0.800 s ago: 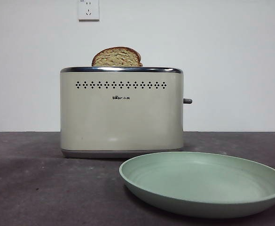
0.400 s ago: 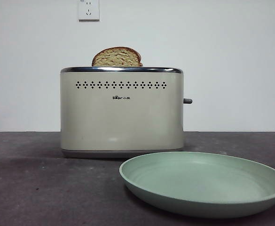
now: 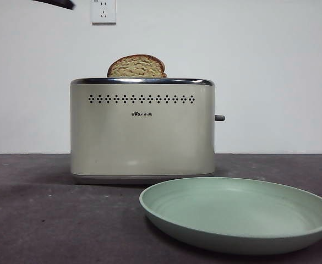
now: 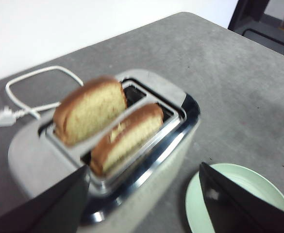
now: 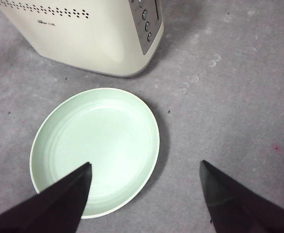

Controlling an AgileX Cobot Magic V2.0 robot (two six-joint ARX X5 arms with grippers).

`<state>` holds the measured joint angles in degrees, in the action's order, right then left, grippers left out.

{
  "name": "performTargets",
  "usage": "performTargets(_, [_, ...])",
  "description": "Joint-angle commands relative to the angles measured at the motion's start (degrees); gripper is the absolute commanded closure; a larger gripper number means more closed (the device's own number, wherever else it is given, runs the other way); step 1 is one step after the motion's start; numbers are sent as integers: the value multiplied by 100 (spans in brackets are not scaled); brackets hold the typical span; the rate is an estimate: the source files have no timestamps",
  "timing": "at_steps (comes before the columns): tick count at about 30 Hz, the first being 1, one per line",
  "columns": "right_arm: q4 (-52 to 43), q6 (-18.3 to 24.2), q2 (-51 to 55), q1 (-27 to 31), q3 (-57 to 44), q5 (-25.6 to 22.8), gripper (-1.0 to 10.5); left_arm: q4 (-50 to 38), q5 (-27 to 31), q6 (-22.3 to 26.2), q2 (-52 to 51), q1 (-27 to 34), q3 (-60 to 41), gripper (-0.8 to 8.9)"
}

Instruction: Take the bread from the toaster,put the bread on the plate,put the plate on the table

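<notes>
Above the toaster [image 4: 103,160], the left pincer [image 4: 144,194] hangs spread (empty); the bread [image 4: 89,116] sits unpulled, the plate [image 5: 95,150] bare.

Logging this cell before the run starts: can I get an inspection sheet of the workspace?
Surface: dark grey table, bare around the items.
Job's things: two bread slices in the toaster; the taller bread stands up from its slot; the plate lies flat in front, holding nothing.
Clutter: nothing seen.
Grippers: left tool open above the toaster; right tool open above the plate.
Cables: white cord with plug, lying loose behind the toaster.
Surroundings: white wall, socket.
</notes>
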<state>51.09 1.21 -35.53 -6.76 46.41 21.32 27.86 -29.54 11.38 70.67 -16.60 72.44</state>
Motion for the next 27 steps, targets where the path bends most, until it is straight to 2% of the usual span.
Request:
performTargets(1, [20,-55,-35,-24,96,7,586,-46,31,339,529,-109,487,442])
performTargets(9, [42,-57,-35,-24,96,4,586,-52,190,758,1694,-420,1274,442])
performTargets(20, [42,-55,-35,-24,94,-24,587,-118,833,1469,2308,-789,1370,442])
performTargets(27, [66,-55,-35,-24,94,-24,587,-216,909,1482,2494,-820,1370,448])
